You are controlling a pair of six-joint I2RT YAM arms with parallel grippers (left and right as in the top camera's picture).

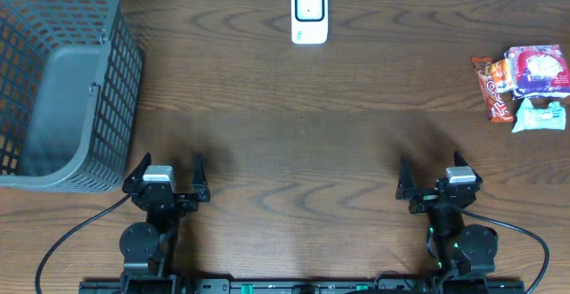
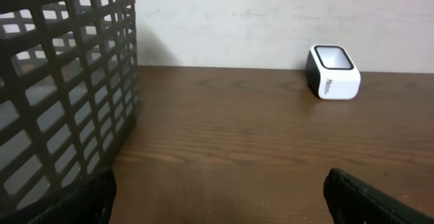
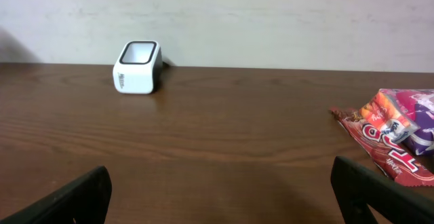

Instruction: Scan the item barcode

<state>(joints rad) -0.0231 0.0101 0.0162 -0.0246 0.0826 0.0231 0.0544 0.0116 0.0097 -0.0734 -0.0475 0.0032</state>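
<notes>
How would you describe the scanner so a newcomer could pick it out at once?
Start at the far edge of the wooden table, midway between the grey basket on the left and the snack packets on the right. The scanner stands there alone, the only white box, with a dark-rimmed window.

Dark brown wood-grain table (image 1: pixel 294 125) fills overhead view. Plain off-white wall (image 3: pixel 271 13) along far edge. Soft even light, faint shadows.

A dark grey plastic mesh basket (image 1: pixel 120 98) stands upright at the left edge of the brown wood-grain worktop (image 1: pixel 294 125). A plain off-white wall (image 2: pixel 271 20) runs along the worktop's far edge.
</notes>
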